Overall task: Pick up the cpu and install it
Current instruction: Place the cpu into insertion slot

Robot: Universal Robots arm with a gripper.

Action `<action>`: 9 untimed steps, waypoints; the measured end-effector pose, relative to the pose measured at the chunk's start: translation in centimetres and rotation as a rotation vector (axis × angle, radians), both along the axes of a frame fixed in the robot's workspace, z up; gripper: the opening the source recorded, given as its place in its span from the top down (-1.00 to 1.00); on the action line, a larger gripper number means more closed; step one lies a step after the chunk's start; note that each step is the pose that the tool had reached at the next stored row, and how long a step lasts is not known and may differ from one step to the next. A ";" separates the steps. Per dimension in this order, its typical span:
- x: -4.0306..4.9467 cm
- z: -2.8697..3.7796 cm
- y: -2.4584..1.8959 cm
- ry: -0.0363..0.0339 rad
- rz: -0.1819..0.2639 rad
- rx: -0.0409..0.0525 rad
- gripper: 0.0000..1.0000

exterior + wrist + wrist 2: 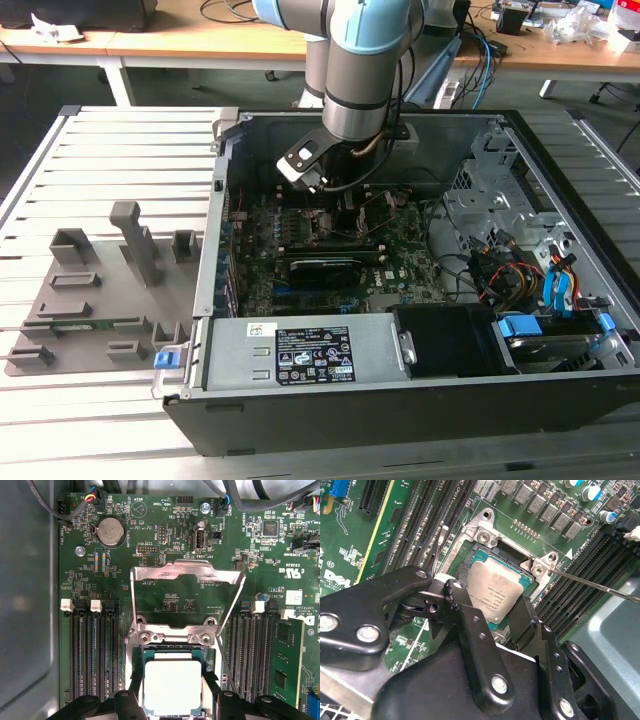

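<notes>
— Whereabouts of the chip (496, 582)?

— Down at the socket (512, 547) on the green board (165, 600). Silver top facing up, thin green rim showing round it. (Fully bedded in or just resting there: cannot tell.)

— And the claw (492, 600)?

— Part open around the chip, going by both wrist views. One black finger (470, 625) beside one edge, the other beside the opposite edge, chip squarely between.

— State of the socket's lid?

— Metal flap (185, 571) swung open, hinged on the side of the socket away from the claw, lying back over the board. Thin wire lever (590, 582) poking out from a corner of the socket, across the long black slots (92, 655).

— Round about?

— More of those slots on the other side of the socket too. A coin battery (110, 531) further off on the board, well apart from the chip.

— Wider scene?

— In the exterior view: arm (355, 70) reaching straight down into an open computer case (420, 410), case lying flat on a slatted tabletop (120, 150). Grey power box (300, 355) along the near wall of the case. Grey tray (60, 330) of moulded holders just beside the case, on the exterior view's left.
</notes>
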State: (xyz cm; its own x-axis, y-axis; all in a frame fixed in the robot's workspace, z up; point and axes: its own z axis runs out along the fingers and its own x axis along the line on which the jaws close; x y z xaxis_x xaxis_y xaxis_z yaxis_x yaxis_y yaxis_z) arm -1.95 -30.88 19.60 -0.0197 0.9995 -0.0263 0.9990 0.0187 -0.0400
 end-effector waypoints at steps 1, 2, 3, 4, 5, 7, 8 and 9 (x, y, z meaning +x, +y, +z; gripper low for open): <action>0.00 -0.01 0.00 0.0000 0.000 0.0001 -0.09; 0.00 -0.02 0.00 0.0000 0.000 0.0001 -0.09; 0.01 -0.05 0.02 -0.0005 0.000 0.0016 -0.11; 0.01 -0.05 0.02 -0.0005 0.000 0.0009 -0.11; 0.00 -0.04 0.01 -0.0004 0.000 0.0005 -0.24; 0.00 -0.03 0.00 0.0000 0.000 0.0002 -0.24; 0.00 0.00 0.00 0.0000 0.000 0.0001 -0.24; 0.00 0.55 0.00 -0.0001 0.000 0.0002 -0.24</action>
State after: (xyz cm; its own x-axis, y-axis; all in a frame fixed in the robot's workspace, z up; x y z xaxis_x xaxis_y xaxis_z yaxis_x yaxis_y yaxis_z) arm -1.95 -30.88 20.14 -0.0196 0.9995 -0.0261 0.9990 0.0186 -0.0399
